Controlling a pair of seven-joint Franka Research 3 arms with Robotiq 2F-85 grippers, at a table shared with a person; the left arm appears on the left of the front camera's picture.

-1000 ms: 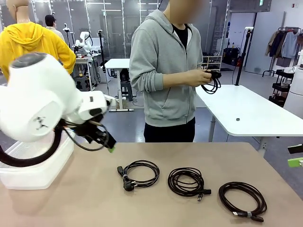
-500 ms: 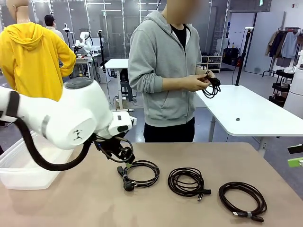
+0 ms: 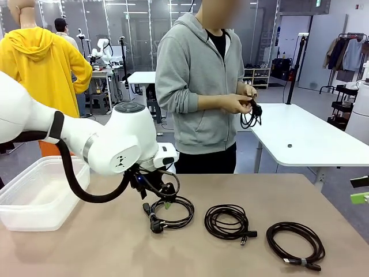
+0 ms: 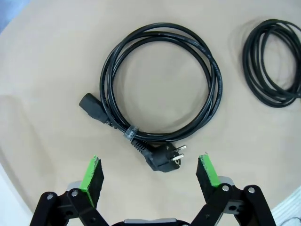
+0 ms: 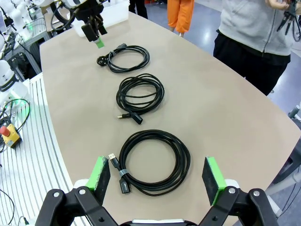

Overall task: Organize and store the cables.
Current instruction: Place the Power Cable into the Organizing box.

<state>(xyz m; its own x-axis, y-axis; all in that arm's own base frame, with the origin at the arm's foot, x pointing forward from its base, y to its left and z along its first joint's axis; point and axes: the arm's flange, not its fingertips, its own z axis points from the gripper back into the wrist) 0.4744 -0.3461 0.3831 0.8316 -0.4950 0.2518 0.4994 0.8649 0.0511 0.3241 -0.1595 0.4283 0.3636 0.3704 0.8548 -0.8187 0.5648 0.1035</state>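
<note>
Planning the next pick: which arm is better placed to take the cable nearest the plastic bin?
Left. The left gripper, open, hangs right above that cable; the right gripper is open beyond the farthest cable, at the row's other end.

Left hand (image 4: 149, 162), earlier by the clear bin (image 3: 34, 218), now above the leftmost coiled cable (image 4: 215, 89).

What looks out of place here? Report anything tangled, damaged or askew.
Nothing stands out. The left cable, middle cable and right cable lie as neat separate coils in a row on the table; the clear bin sits upright; the person's hand holds a fourth cable.
</note>
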